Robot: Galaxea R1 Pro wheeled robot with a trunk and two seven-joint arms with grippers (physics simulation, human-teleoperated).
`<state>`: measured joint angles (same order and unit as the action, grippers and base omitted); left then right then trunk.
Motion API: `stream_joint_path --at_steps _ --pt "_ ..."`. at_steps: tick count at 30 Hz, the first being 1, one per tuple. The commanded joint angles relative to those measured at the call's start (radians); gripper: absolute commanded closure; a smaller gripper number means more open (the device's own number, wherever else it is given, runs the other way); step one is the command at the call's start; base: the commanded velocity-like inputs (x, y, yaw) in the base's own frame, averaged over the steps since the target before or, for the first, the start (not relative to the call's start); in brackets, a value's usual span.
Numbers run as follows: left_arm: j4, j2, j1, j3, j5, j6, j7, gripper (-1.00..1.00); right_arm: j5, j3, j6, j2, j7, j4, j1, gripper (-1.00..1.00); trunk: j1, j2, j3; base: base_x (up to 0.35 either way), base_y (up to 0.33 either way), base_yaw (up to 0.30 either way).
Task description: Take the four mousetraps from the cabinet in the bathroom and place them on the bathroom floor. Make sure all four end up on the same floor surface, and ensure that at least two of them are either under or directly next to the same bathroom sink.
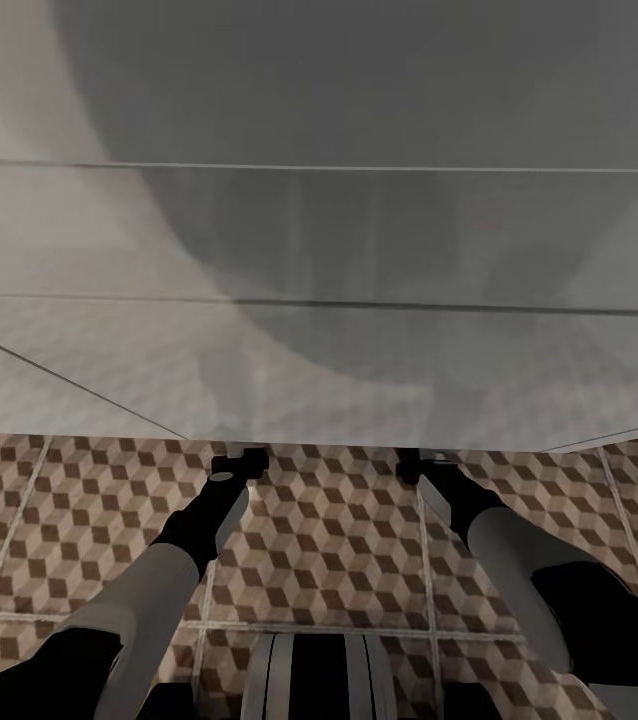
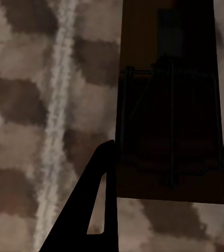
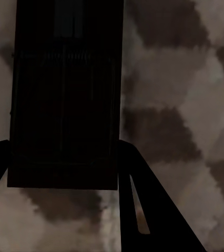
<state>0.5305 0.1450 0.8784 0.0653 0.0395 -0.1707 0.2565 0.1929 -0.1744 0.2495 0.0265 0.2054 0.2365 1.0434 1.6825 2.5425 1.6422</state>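
Note:
Each hand holds one brown wooden mousetrap with dark wire parts. In the left wrist view a mousetrap [image 2: 170,68] sits between the dark fingers of my left gripper [image 2: 170,149], close over the cube-patterned bathroom floor [image 2: 17,131]. In the right wrist view a second mousetrap [image 3: 64,94], deep in shadow, is pinched by my right gripper [image 3: 64,152]. From the head, both grippers, left [image 1: 239,463] and right [image 1: 419,462], reach down under the front edge of the white bathroom sink unit [image 1: 359,300], which hides their fingertips.
The pale, blurred body of the vanity looms over the upper two thirds of the head view. Patterned tiles [image 1: 329,540] with pale grout lines spread below it. My base [image 1: 319,680] shows at the lower edge between the arms.

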Motion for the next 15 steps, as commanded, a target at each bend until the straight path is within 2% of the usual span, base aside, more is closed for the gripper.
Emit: stream_joint_path --at_steps 1,15 --pt "0.002 -0.001 0.0 0.007 0.003 -0.008 0.009 1.0 0.016 -0.008 0.006 0.0 0.005 0.001 0.0 1.0 0.0 0.0 0.001 0.0 0.0 0.0" --pt "0.002 -0.002 0.0 0.007 0.002 -0.031 0.009 1.0 0.015 -0.007 -0.002 0.001 0.005 -0.028 0.0 1.0 0.0 0.0 0.001 0.0 0.0 0.0"
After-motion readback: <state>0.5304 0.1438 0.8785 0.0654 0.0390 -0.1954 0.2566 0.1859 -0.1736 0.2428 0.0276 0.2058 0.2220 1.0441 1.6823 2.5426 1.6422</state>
